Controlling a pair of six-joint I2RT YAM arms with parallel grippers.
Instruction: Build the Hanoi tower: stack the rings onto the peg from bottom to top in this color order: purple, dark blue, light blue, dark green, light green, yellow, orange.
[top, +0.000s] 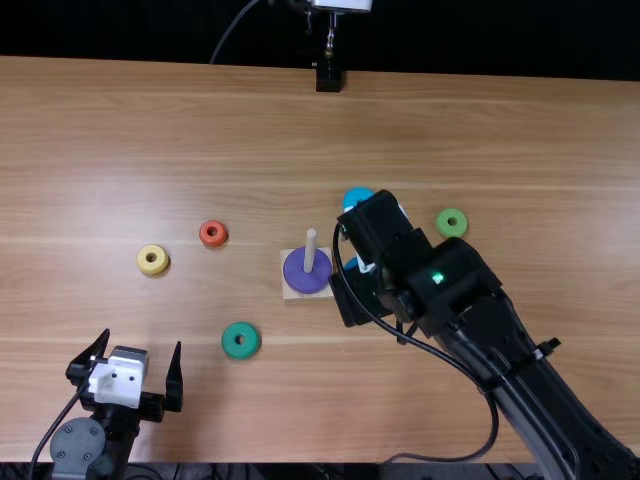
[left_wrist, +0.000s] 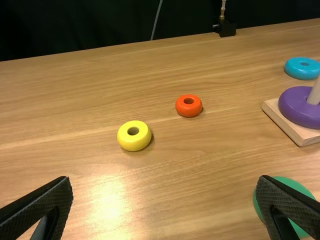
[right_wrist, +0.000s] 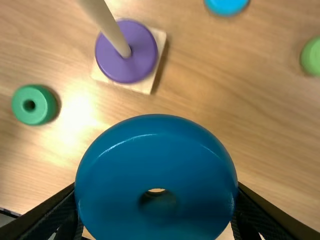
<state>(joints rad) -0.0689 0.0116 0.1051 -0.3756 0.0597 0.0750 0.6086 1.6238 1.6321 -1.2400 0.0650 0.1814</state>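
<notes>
My right gripper (top: 358, 295) is just right of the peg (top: 310, 250) in the top view. In the right wrist view my right gripper (right_wrist: 157, 187) is shut on the dark blue ring (right_wrist: 157, 167), held above the table. The purple ring (top: 306, 270) lies around the peg on the wooden base (top: 300, 293). My left gripper (top: 141, 342) is at the near left; in its wrist view the left gripper (left_wrist: 166, 178) stands open and holds nothing. On the table lie the yellow ring (top: 153, 260), orange ring (top: 212, 234), dark green ring (top: 240, 341), light blue ring (top: 356, 196) and light green ring (top: 451, 222).
The right arm stretches over the table's right side from the near edge, a loose cable hanging along it. A black stand (top: 328, 76) is at the table's far edge, with a thin cable behind.
</notes>
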